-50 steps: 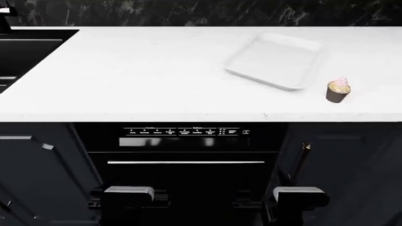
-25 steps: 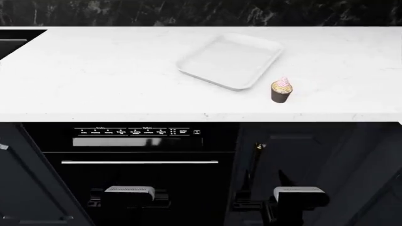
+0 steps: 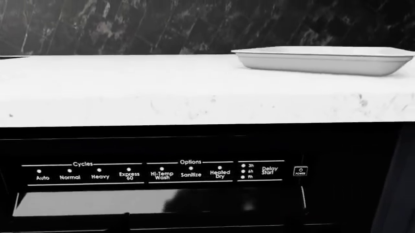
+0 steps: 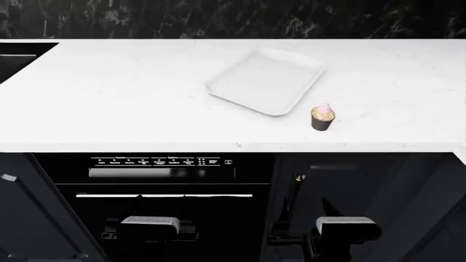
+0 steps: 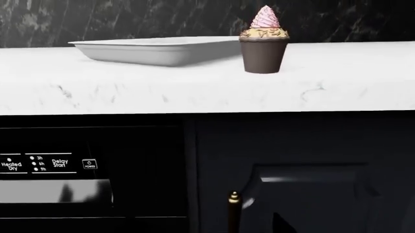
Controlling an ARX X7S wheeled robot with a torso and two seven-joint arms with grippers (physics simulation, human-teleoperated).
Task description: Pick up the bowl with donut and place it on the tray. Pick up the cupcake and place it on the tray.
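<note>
On the white counter we see the tray empty, with the cupcake just beside its corner; no bowl or donut shows, so we might hunt wrongly; both our claws hang low, and we cannot tell if they are open.

Dishwasher panel reads Cycles — Auto, Normal, Heavy — Options, Sanitize, Power.

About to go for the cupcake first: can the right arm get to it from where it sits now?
Probably yes. The cupcake stands alone near the counter's front edge, just off the tray's corner, nothing around it. The right end effector hangs below counter height, so it must rise first.
</note>
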